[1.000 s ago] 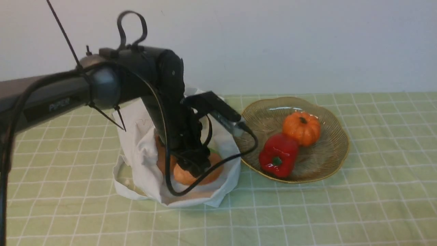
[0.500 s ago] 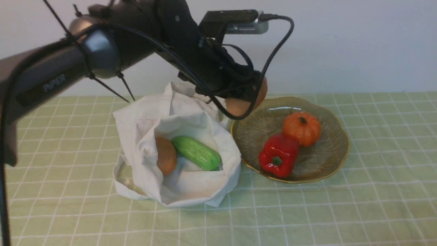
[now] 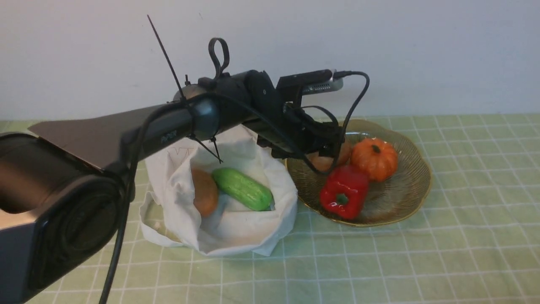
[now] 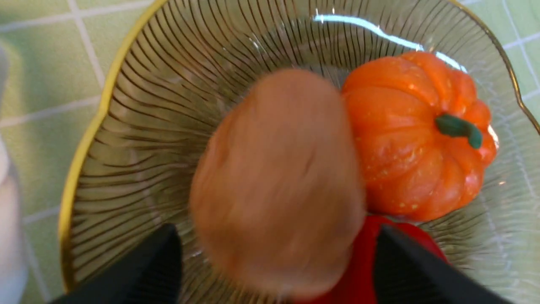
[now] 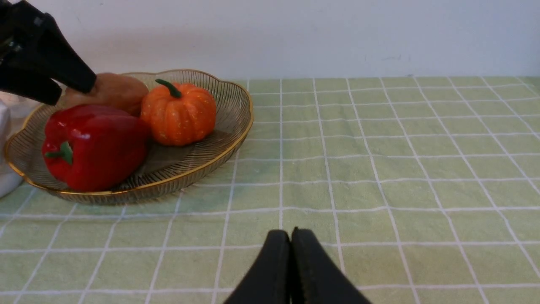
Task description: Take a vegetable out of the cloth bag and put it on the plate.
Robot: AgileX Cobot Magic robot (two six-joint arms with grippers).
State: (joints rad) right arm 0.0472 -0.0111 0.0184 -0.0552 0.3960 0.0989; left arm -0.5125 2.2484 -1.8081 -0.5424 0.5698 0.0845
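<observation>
Upper centre of the front view, the left tool [image 4: 278, 264] stands wide apart around the potato [image 4: 278, 181], leaving it on the plate [image 4: 86, 139].

A glossy red bell pepper [image 3: 344, 192] lies on its side before me, the end with its short green stem turned toward my side; a small orange pumpkin [image 3: 374, 159] sits just beyond it and to its right, plump and ribbed, with a dark green stem, and from where I look the two seem to touch. Over to the left I see a bright green cucumber [image 3: 242, 188] lying aslant, its near end pointing to the right, and just left of it a darker brown potato [image 3: 204, 193], partly hidden by white folds. Under everything I have a pale green tablecloth [image 3: 379, 261] crossed by thin white lines in a grid, and behind it rises a plain, pale wall [image 3: 422, 55]
</observation>
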